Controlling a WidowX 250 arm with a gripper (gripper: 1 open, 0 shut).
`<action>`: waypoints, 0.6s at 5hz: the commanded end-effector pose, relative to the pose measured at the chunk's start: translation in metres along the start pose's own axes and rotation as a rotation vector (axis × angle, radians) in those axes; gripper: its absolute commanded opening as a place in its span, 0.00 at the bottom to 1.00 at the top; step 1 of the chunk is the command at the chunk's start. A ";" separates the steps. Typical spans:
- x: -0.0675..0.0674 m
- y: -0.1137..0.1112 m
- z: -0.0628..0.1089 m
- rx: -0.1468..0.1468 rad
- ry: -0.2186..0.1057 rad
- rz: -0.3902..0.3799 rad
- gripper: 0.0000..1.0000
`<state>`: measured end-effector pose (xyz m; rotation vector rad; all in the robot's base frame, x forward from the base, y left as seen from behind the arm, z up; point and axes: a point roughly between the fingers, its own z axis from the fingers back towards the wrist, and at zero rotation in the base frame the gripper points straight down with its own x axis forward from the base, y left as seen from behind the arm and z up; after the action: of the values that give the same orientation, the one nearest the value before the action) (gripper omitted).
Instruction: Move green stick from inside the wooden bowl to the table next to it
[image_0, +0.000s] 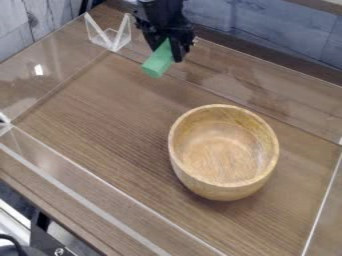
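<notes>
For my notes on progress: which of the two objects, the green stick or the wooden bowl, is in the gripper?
The green stick. The gripper holds it by its upper end, tilted, near the far wall, while the wooden bowl sits empty on the table.

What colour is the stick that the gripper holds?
Light green. The stick, in the gripper, shows in the only camera view.
</notes>
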<state>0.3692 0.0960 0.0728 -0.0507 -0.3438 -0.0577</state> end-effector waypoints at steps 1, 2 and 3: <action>0.008 0.016 0.014 0.016 -0.067 -0.035 0.00; 0.008 0.022 0.016 0.007 -0.081 -0.050 0.00; 0.009 0.021 0.020 0.004 -0.096 -0.032 0.00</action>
<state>0.3682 0.1114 0.0715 -0.0740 -0.3811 -0.0907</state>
